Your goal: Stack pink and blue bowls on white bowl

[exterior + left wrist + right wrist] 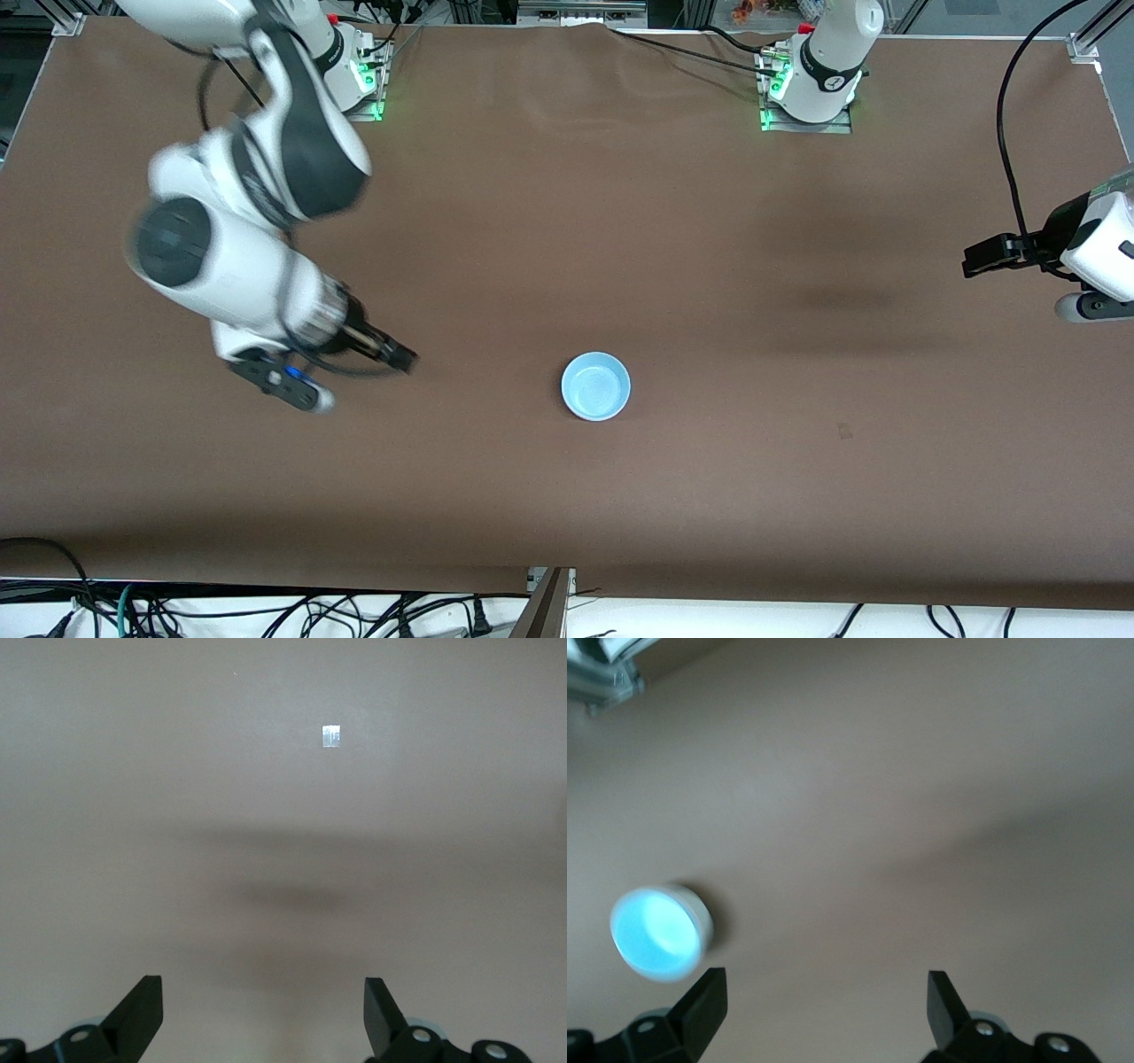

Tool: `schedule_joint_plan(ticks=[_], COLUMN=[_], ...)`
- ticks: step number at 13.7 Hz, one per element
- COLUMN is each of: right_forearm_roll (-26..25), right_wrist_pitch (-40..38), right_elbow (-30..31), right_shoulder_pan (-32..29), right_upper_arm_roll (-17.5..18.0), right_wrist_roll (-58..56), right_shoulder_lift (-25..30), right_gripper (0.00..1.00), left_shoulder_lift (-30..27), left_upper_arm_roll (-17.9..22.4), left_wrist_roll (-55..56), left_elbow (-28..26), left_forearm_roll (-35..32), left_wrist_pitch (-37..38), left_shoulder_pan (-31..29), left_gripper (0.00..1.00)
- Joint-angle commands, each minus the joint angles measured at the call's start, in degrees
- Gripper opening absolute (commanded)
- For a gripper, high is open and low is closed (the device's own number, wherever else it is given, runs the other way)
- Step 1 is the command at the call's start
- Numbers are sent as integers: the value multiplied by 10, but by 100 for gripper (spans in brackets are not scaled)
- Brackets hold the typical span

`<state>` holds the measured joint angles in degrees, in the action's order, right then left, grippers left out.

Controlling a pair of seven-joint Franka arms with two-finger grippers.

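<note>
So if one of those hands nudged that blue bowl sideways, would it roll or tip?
Probably neither. The blue bowl sits upright, low and wide, so it would likely slide on the brown table. It looks like thin, stiff plastic, so probably light and easy to shove.

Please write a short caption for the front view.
Blue bowl on the brown table; both grippers, right and left, open and empty.

Light: bright and even from overhead; brown table (567,221) evenly lit
Shadows: soft dark bands toward the left arm's end; faint smears in both wrist views
Blur: right arm (257,221) motion-smeared; blue bowl (660,932) soft, glowing, overexposed in the right wrist view only
Glare: green lights at both bases
</note>
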<state>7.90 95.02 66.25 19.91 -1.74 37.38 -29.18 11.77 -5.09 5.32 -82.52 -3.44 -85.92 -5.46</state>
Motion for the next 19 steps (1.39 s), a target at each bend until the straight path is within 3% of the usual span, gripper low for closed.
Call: schedule_joint_plan(ticks=[1, 4, 8, 12, 19], right_forearm_roll=[4, -2, -31, -75, -76], right_wrist_pitch=[-32, -72, -99, -93, -94], right_elbow=[148, 222, 217, 209, 183], right_shoulder_pan=[-28, -88, -130, -126, -131], right_upper_arm_roll=[-10, -10, -16, -14, -17], right_wrist_roll=[-108, -262, -392, -406, -418], right_shoulder_lift=[155, 243, 263, 258, 243], right_gripper=[99, 100, 100, 100, 100], left_shoulder_lift=[4, 4, 4, 4, 4], left_upper_arm_roll=[-3, -3, -3, -3, -3], left_wrist_roll=[-9, -9, -9, -9, -9], left_elbow=[10, 10, 10, 10, 10], left_forearm_roll=[18, 19, 19, 19, 19], left_wrist_pitch=[0, 0, 0, 0, 0], left_shoulder_pan=[-5, -6, -6, -5, -6], left_gripper=[100, 100, 100, 100, 100])
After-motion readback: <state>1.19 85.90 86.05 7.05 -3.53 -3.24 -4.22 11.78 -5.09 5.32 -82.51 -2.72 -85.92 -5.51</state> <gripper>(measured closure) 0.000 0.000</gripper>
